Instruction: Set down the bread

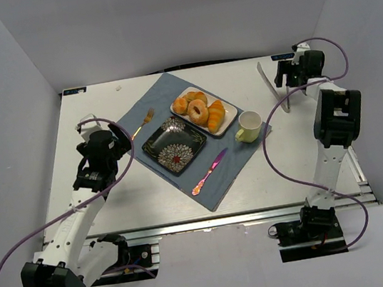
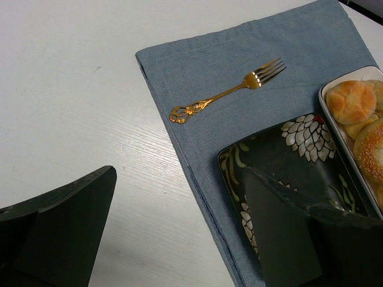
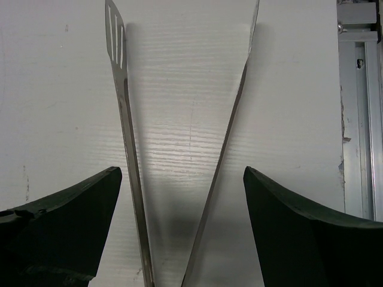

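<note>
Bread [image 1: 197, 111] untouched, right gripper [image 3: 182, 173] perhaps astride tongs [image 3: 126, 149]

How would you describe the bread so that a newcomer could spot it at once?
On the blue cloth sits a white tray of pastries. The bread lies mid-tray: the only bun with a hole, unlike the plain rolls and croissant.

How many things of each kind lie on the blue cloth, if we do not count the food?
Cutlery: 2 (gold fork, pink piece)
Dishes: 2 (dark flowered plate, white tray)
Cups: 1 (pale yellow cup)
Total: 5
</note>
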`<state>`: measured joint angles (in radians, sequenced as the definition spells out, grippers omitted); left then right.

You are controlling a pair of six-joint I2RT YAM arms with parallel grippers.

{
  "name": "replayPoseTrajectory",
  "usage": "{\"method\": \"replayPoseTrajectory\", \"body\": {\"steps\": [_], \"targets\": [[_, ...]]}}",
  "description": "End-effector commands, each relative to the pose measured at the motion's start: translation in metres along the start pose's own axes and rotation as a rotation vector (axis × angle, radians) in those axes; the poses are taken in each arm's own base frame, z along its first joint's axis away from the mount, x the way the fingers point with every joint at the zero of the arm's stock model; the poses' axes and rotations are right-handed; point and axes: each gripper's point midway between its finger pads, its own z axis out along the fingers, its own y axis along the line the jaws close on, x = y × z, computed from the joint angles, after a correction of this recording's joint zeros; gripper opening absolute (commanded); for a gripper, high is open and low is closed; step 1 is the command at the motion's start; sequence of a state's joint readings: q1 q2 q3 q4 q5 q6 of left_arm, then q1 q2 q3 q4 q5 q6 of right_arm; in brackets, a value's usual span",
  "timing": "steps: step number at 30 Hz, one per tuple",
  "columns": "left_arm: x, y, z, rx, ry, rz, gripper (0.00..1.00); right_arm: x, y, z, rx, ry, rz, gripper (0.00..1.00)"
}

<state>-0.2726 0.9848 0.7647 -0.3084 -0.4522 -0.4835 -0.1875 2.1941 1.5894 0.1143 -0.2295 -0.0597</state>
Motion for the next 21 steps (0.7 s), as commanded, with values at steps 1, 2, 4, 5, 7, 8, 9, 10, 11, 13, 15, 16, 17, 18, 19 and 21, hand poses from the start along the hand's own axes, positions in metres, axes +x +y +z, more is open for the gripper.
{"method": "replayPoseTrajectory", "body": {"steps": [1, 2, 4, 5, 7, 8, 9, 10, 11, 13, 15, 16, 17, 18, 19, 21], "targets": [[-0.007, -0.003, 0.0, 0.001, -0.023, -0.02, 0.98, -0.011, -0.001, -0.001, 0.009, -0.009, -0.023, 0.89], [-0.007, -0.002, 0.0, -0.002, -0.023, -0.021, 0.98, -0.01, -0.002, -0.001, 0.02, -0.003, -0.026, 0.89], [-0.005, -0.001, 0.001, -0.007, -0.021, -0.019, 0.98, -0.008, -0.003, -0.002, 0.025, 0.007, -0.023, 0.89], [-0.006, -0.002, 0.0, -0.005, -0.022, -0.019, 0.98, -0.005, -0.003, -0.001, 0.027, 0.015, -0.021, 0.89], [-0.005, -0.001, 0.001, -0.008, -0.02, -0.025, 0.98, -0.001, -0.001, -0.003, 0.027, 0.032, -0.016, 0.89], [-0.003, 0.0, 0.001, -0.008, -0.017, -0.025, 0.98, -0.001, 0.0, -0.004, 0.029, 0.034, -0.017, 0.89], [-0.002, -0.001, 0.001, -0.007, -0.017, -0.029, 0.98, 0.004, 0.001, -0.004, 0.028, 0.049, -0.014, 0.89], [-0.001, -0.001, 0.001, -0.006, -0.015, -0.03, 0.98, 0.004, 0.001, -0.005, 0.03, 0.052, -0.014, 0.89], [-0.001, -0.001, 0.001, -0.004, -0.015, -0.033, 0.98, 0.007, 0.002, -0.004, 0.03, 0.063, -0.012, 0.89], [0.0, -0.001, 0.001, -0.005, -0.014, -0.037, 0.98, 0.01, 0.005, -0.003, 0.026, 0.08, -0.01, 0.89], [0.0, -0.001, 0.002, -0.007, -0.013, -0.039, 0.98, 0.008, 0.006, -0.002, 0.032, 0.076, -0.015, 0.89], [0.001, -0.001, 0.002, -0.004, -0.012, -0.038, 0.98, 0.014, 0.008, -0.003, 0.029, 0.102, -0.01, 0.89], [0.001, -0.001, 0.002, -0.006, -0.013, -0.04, 0.98, 0.016, 0.009, -0.002, 0.029, 0.11, -0.01, 0.89], [0.001, -0.001, 0.002, -0.004, -0.013, -0.042, 0.98, 0.017, 0.01, -0.001, 0.03, 0.115, -0.013, 0.89], [0.001, -0.001, 0.002, -0.004, -0.012, -0.041, 0.98, 0.02, 0.012, -0.001, 0.033, 0.126, -0.015, 0.89], [0.0, -0.001, 0.001, -0.005, -0.014, -0.04, 0.98, 0.022, 0.012, 0.001, 0.045, 0.142, -0.022, 0.89]]}}
